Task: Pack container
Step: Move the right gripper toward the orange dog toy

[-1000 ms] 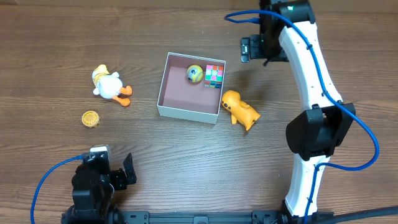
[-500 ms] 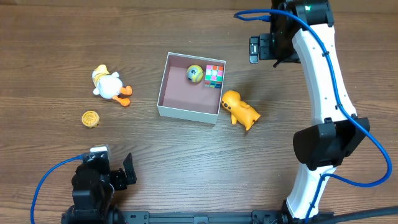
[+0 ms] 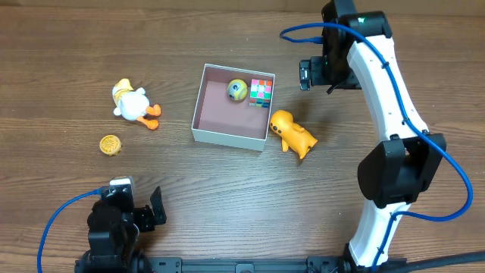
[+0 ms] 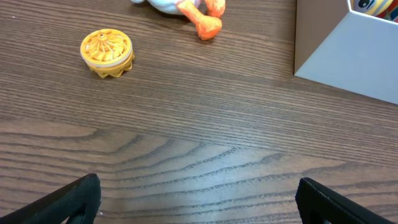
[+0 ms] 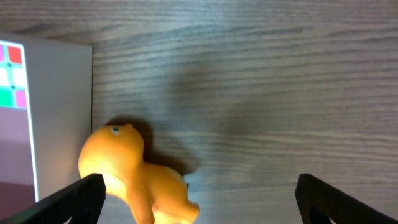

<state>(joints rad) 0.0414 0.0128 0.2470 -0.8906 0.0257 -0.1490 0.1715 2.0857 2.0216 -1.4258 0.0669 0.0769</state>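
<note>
Container (image 3: pixel 227 137), orange toy (image 3: pixel 292 133) beside its wall, right tool (image 5: pixel 199 200) spread wide

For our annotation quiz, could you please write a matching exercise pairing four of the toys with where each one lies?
Things:
1. colourful cube
2. orange toy
3. white duck
4. yellow disc

Places (as seen from overhead):
A. outside the container, just beside its lower right corner
B. inside the container, next to the ball
C. outside, left of the container, below its level
D. outside, left of the container, level with it

Pairs: 1-B, 2-A, 3-D, 4-C
</note>
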